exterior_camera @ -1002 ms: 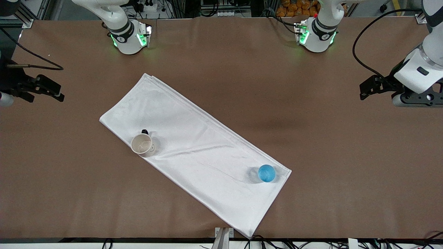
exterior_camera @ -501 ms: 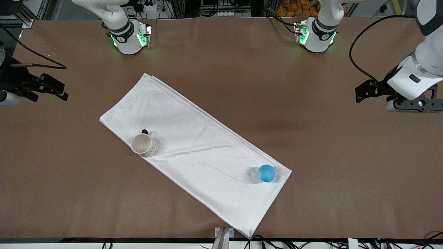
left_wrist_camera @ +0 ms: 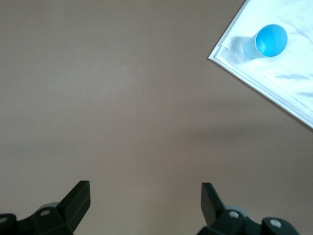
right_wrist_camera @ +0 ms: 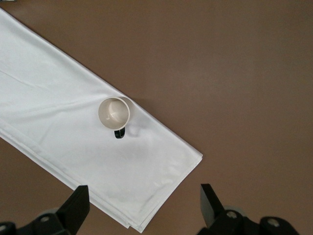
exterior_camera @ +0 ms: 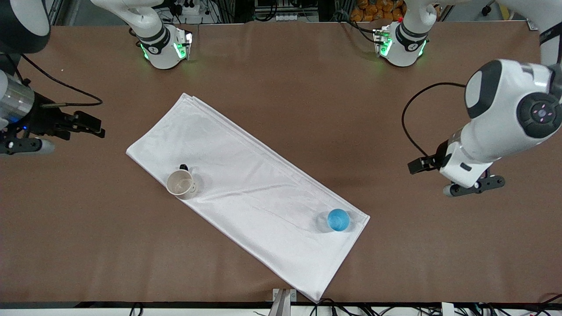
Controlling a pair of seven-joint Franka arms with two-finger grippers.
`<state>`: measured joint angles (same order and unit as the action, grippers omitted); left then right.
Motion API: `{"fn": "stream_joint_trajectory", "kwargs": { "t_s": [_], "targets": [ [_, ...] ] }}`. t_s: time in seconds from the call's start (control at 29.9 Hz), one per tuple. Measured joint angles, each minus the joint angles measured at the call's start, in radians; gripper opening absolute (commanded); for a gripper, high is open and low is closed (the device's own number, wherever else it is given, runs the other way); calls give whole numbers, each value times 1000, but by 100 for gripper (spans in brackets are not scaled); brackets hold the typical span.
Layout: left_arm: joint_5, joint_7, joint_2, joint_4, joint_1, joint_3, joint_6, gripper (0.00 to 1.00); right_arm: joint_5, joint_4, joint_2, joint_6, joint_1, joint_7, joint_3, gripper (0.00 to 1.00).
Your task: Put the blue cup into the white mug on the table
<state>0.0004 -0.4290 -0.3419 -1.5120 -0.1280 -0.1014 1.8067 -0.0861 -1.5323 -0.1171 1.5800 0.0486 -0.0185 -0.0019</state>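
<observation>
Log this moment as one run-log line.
left gripper open over brown table | right gripper open over table | bright-blue cup, white mug apart on white cloth

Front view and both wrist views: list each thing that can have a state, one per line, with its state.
blue cup: upright on the white cloth, empty, not held.
white mug: upright on the cloth, empty.
white cloth: folded, flat on the table.
left pincer: open, over bare table.
right pincer: open, holding nothing.
</observation>
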Motion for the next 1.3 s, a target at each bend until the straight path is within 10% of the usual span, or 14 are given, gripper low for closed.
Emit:
{"fn": "stream_joint_trajectory", "kwargs": {
  "t_s": [0.87,1.3],
  "targets": [
    [-1,-502,-335,62,-178,5,469,100,0,-531,-37,551,175,-36,2,100],
    [-1,-567,-397,64,-190,9,600,100,0,-585,-142,765,213,-88,2,100]
  ]
}}
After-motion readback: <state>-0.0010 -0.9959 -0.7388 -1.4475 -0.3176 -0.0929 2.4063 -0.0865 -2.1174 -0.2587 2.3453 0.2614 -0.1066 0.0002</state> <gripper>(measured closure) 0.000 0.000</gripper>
